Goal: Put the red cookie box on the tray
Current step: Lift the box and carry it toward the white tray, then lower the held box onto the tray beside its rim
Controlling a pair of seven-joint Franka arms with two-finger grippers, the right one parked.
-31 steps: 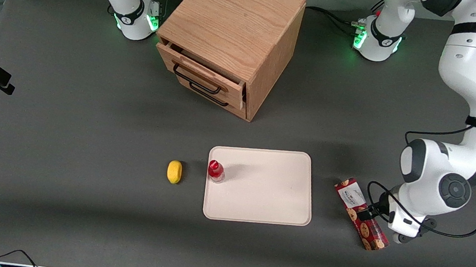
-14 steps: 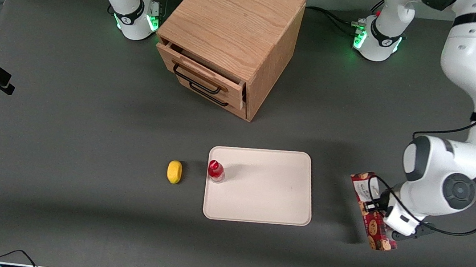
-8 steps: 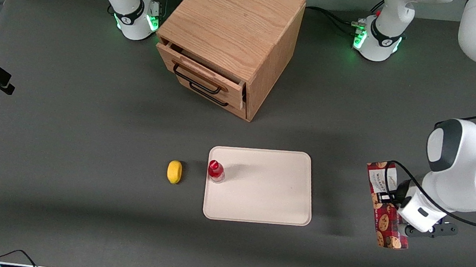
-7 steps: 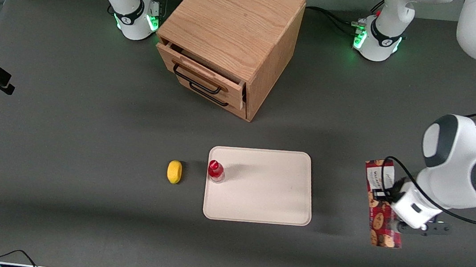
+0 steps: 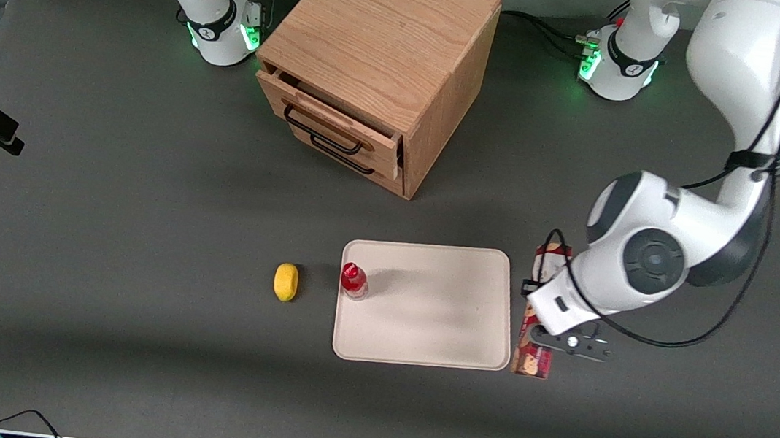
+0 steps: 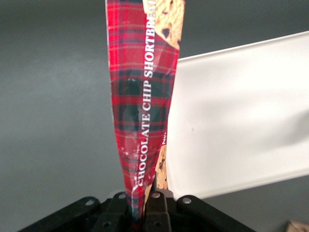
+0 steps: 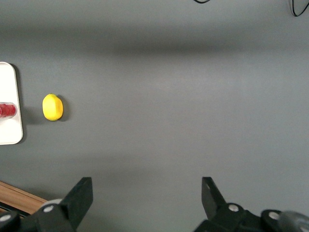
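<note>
a long, narrow red tartan cookie box (image 5: pixel 536 338) of glossy card, printed with chocolate-chip cookies, hangs clamped between the black fingers (image 6: pixel 156 212) of the left arm's gripper (image 6: pixel 143 211), just beside the working arm's edge of a flat, matte cream tray (image 5: pixel 436 327) with rounded corners and a low rim. a small red-capped bottle (image 5: pixel 353 280) stands on the tray's edge nearest the parked arm; a yellow, lemon-shaped object (image 5: pixel 286 281) lies near it on the smooth dark grey counter (image 5: pixel 104 216). a grained wooden drawer cabinet (image 5: pixel 378 63) with black handles sits farther from the front camera. half a second ago the box was held well apart from the tray; it has since swung in alongside it.
</note>
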